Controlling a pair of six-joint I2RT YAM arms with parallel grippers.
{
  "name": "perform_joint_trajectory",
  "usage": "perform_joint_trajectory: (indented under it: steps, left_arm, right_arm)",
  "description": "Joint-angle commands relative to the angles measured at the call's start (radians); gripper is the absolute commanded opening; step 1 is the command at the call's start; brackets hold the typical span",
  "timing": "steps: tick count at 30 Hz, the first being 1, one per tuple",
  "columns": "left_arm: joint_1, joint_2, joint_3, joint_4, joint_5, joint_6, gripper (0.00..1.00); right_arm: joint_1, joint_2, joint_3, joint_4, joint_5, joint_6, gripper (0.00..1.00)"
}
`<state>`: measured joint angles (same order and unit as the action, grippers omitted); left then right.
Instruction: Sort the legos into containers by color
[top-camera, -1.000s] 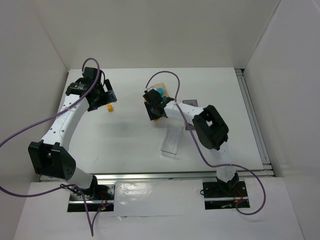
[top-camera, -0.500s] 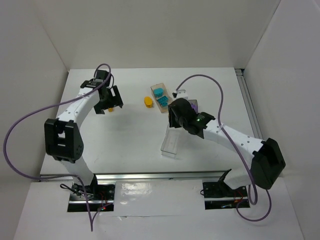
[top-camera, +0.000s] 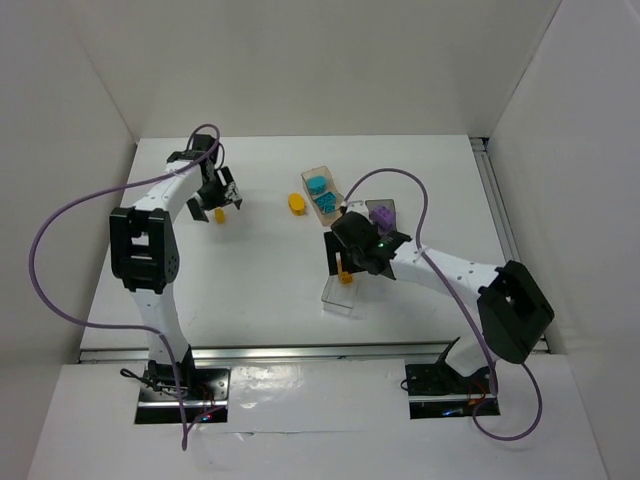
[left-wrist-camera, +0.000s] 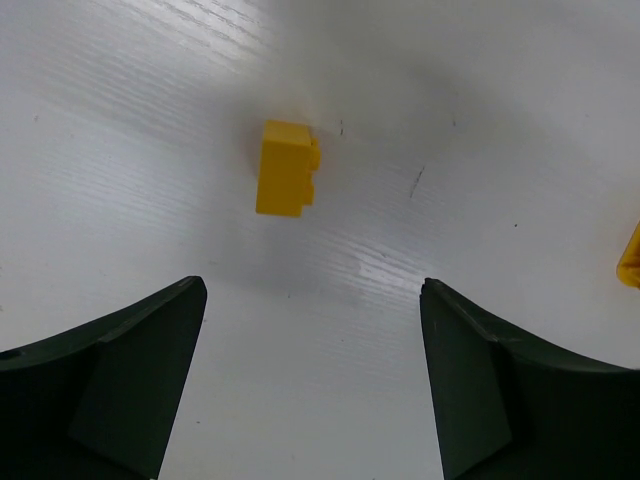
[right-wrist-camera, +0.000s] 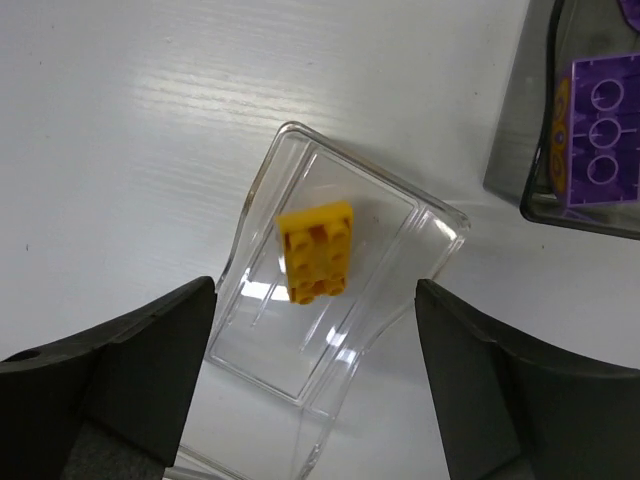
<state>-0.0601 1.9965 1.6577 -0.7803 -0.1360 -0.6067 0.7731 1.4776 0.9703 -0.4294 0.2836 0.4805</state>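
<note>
- Since each colour gets its own box, one yellow brick (right-wrist-camera: 316, 252) lies loose in the clear box (right-wrist-camera: 440, 215), directly under the right gripper (right-wrist-camera: 313, 290), whose jaws are spread wide and empty.
- Left gripper (left-wrist-camera: 312, 285), also wide and empty, hovers with a second yellow brick (left-wrist-camera: 285, 168) just ahead of its gap, untouched.

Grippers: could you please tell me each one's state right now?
Left gripper: open, holding nothing.
Right gripper: open, empty, above the clear box.
</note>
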Motion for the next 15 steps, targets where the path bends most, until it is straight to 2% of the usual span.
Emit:
perform_joint_trajectory:
  steps: [1, 6, 9, 13, 15]
  left_arm:
    - [0.002, 0.033, 0.031, 0.006, 0.009, 0.004, 0.95]
    - [0.011, 0.096, 0.077, 0.006, 0.0, 0.004, 0.86]
    - [0.011, 0.134, 0.099, 0.006, -0.02, 0.004, 0.84]
    - [0.023, 0.18, 0.137, 0.006, -0.051, 0.013, 0.75]
    - [0.036, 0.191, 0.125, 0.021, -0.031, 0.001, 0.67]
  right_arm:
    - [0.02, 0.015, 0.061, -0.003, 0.012, -0.01, 0.89]
    - [0.02, -0.062, 0.08, -0.012, 0.075, -0.01, 0.89]
    - [0.02, -0.082, 0.107, -0.037, 0.104, -0.019, 0.89]
    - [0.02, -0.082, 0.146, -0.062, 0.126, -0.028, 0.87]
    - [0.02, -0.082, 0.146, -0.072, 0.135, -0.028, 0.87]
